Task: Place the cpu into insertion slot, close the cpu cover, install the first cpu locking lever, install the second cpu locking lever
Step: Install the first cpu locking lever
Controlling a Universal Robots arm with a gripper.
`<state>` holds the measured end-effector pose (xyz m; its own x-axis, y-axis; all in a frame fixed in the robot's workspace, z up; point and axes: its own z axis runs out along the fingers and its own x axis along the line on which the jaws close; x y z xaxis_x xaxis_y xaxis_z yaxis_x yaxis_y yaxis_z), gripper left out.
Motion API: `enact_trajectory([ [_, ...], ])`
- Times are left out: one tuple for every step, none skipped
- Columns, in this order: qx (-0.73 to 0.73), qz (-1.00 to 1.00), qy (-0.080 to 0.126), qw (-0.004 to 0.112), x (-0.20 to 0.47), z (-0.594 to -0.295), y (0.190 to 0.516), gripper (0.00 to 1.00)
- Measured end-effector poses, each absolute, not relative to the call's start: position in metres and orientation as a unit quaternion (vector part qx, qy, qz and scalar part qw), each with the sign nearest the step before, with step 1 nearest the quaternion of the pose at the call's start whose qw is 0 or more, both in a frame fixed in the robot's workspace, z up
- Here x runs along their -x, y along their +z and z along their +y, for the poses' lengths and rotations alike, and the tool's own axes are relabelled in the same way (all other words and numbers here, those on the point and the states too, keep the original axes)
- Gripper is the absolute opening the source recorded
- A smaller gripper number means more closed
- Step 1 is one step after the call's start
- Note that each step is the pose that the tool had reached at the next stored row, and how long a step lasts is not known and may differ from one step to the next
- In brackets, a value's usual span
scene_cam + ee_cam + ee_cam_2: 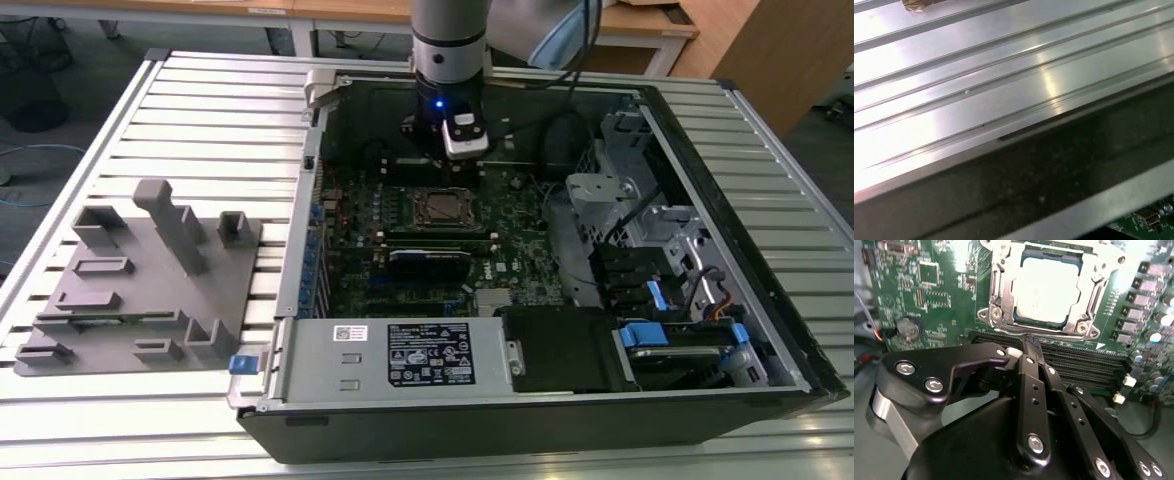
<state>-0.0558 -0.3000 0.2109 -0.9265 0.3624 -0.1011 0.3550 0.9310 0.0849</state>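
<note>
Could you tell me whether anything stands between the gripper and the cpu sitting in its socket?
Nothing visible does. In the second wrist view the gripper hangs over the memory slots beside the insertion slot, where the cpu lies with its top exposed inside the silvery cpu cover frame, and the space between them is open.

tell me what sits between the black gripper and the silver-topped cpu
In the second wrist view, long black memory slots cross the green board between the gripper and the cpu.

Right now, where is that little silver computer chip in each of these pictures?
Exterior view: the cpu sits mid-board inside the open case, just below the gripper.
Second wrist view: it lies in the insertion slot, framed by the cpu cover, beyond the gripper.
First wrist view: not in it.
Shared landmark: the green circuit board.
</note>
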Motion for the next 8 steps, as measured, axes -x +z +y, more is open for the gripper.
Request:
enact_trajectory([
  [-0.174, 0.983, 0.033, 0.057, 0.0558, -0.3, 0.2109, 0.11],
  [-0.165, 0.984, 0.034, 0.057, 0.0558, -0.3, 0.2108, 0.11],
  [-0.156, 0.986, 0.034, 0.057, 0.0558, -0.3, 0.2108, 0.11],
  [-0.147, 0.987, 0.035, 0.056, 0.0558, -0.3, 0.2108, 0.11],
  [-0.138, 0.988, 0.035, 0.056, 0.0558, -0.3, 0.2107, 0.11],
  [-0.129, 0.989, 0.036, 0.056, 0.0558, -0.3, 0.2107, 0.11],
  [-0.12, 0.991, 0.036, 0.055, 0.0558, -0.3, 0.2106, 0.11],
  [-0.11, 0.992, 0.037, 0.055, 0.0558, -0.3, 0.2105, 0.11],
])
